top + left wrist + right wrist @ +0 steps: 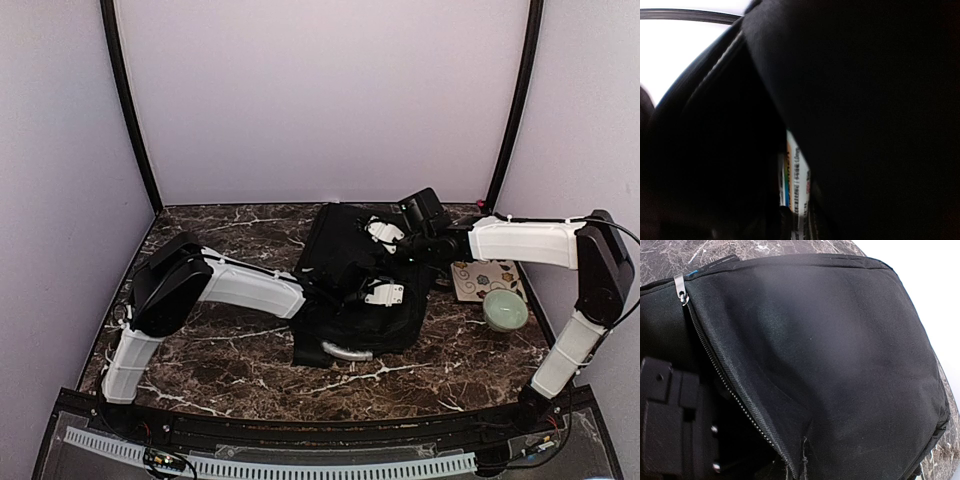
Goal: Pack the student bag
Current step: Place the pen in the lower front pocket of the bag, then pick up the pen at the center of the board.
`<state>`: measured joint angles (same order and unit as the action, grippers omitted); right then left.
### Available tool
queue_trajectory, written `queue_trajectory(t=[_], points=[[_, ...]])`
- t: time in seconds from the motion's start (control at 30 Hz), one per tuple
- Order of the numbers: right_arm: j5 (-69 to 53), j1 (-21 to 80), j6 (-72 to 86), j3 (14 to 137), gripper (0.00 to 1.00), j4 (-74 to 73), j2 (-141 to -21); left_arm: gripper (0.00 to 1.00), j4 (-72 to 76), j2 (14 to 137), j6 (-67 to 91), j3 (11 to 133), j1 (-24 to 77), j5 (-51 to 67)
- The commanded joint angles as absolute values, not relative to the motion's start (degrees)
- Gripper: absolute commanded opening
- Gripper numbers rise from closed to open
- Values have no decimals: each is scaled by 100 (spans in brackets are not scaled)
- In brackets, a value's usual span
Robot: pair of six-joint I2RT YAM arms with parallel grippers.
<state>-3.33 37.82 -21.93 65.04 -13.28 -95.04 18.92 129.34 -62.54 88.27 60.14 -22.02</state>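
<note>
Top view: black student bag (335, 255) flat on the dark veined marble table (220, 370), at its middle, between the two arms, light grey handle loop (345, 351) at the near edge. Left gripper (383, 293) low over the right half of the bag, reached in from the left. Right gripper (383, 232) at the bag's far right corner, reached in from the right. On the table to the right of the bag, clear of it: a pale patterned tile (480, 277) and, just in front of that, a pale green bowl (505, 310).

Left wrist view: almost wholly dark, black fabric filling the right side, camera apparently within the bag's opening. Low in the gap, a narrow printed edge (792, 190) with coloured bands and small text (kind of item not legible). Own fingers lost in the dark, so jaws open or closed cannot be told.

Right wrist view: broad black panel of the bag raised off the marble, open zip teeth (735, 400) running down its left edge, metal zip pull (682, 290) at the upper left. Black plastic part (665, 425) with two bright screws at the lower left. Right jaws closed; fabric pinched between them or not, impossible to tell
</note>
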Motion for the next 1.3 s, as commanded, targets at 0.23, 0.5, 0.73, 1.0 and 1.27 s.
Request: queue_trajectory(t=[0.23, 0.5, 0.73, 1.0, 1.27], points=[[-861, 3854, -2074, 6694, 0, -1202, -9467, 36, 2035, 13457, -6378, 9422, 5984, -2878], [-778, 3845, -2099, 6688, 0, -1182, -9469, 49, 1811, 12255, -6134, 8627, 6265, -2465], [-748, 3841, -2110, 6685, 0, -1188, -9448, 52, 816, 11169, -5541, 7937, 6612, -2252], [-764, 3821, -2146, 6642, 0, -1123, -9436, 50, -612, 9539, -3791, 7416, 6790, -1631], [-816, 3818, -2133, 6644, 0, -1143, -9448, 51, -1577, 8880, -2093, 7375, 6044, -1492]])
